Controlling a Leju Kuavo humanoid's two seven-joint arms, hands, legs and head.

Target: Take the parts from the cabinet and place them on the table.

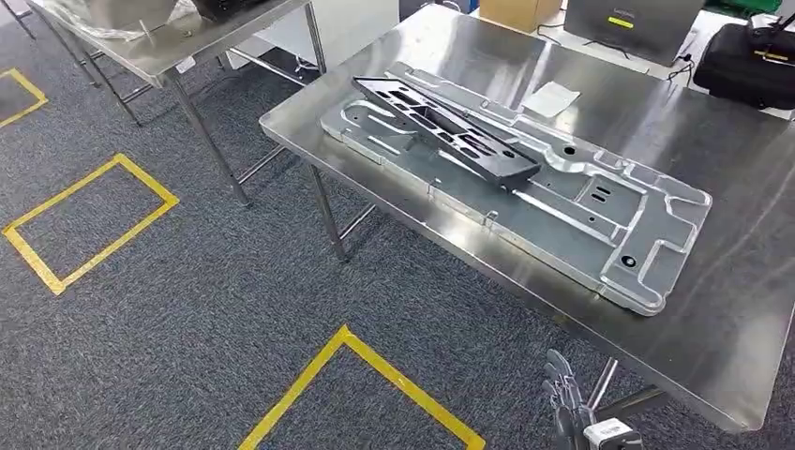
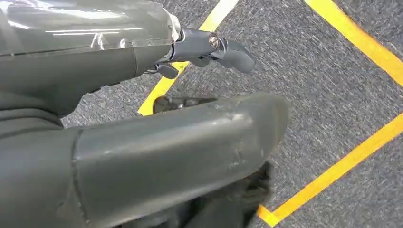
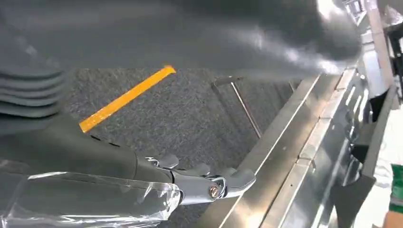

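Left hand (image 2: 142, 142) hangs over carpet with yellow tape lines (image 1: 89, 220), fingers loose and nothing in it; two parts lie on the steel table (image 1: 750, 281), one black slotted bracket (image 1: 445, 127) resting across one large pressed silver panel (image 1: 525, 183), the panel close along the near edge. Both look like stiff sheet metal, the panel probably heavy, slick and sharp-edged, best taken by its long rims with two hands, the bracket lighter, gripped at an end. Right hand (image 1: 567, 394) hangs below the table's edge, fingers apart, holding nothing.
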